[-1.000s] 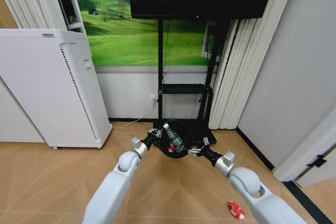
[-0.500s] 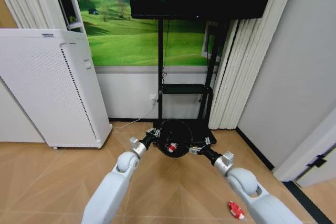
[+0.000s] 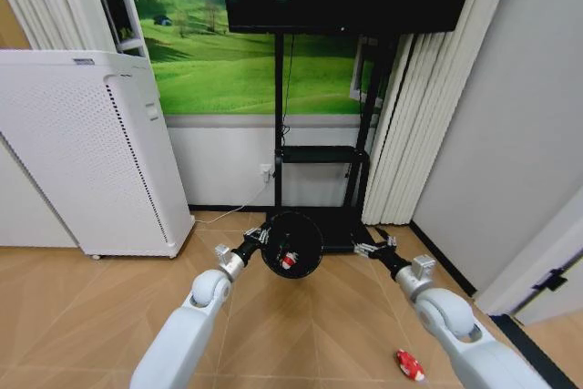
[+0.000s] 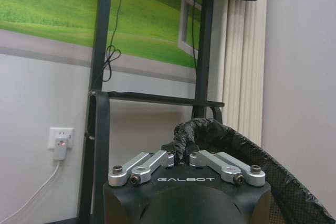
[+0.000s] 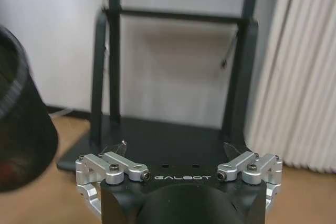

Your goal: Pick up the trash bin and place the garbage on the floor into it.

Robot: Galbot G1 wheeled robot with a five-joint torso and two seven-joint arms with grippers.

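The black round trash bin (image 3: pixel 293 243) hangs above the floor, tilted so its mouth faces me. My left gripper (image 3: pixel 259 236) is shut on its bag-lined rim (image 4: pixel 185 134), as the left wrist view shows close up. A red-and-white piece of garbage (image 3: pixel 286 260) lies inside the bin. A red packet (image 3: pixel 410 364) lies on the wooden floor at the lower right. My right gripper (image 3: pixel 368 248) is open and holds nothing, a short way right of the bin; its wrist view shows the spread gripper (image 5: pixel 176 148) with the bin (image 5: pixel 23 129) off to one side.
A tall white perforated appliance (image 3: pixel 91 152) stands at the left. Right behind the bin is the black TV stand (image 3: pixel 278 134) with its flat base (image 3: pixel 342 223). Curtains (image 3: pixel 405 125) and a wall close the right side. Bare wooden floor (image 3: pixel 301 334) lies in front.
The clear bottle that lay across the bin's mouth a second ago has gone from sight. My right gripper has drawn away to the right, and the left arm has shifted the bin slightly left.
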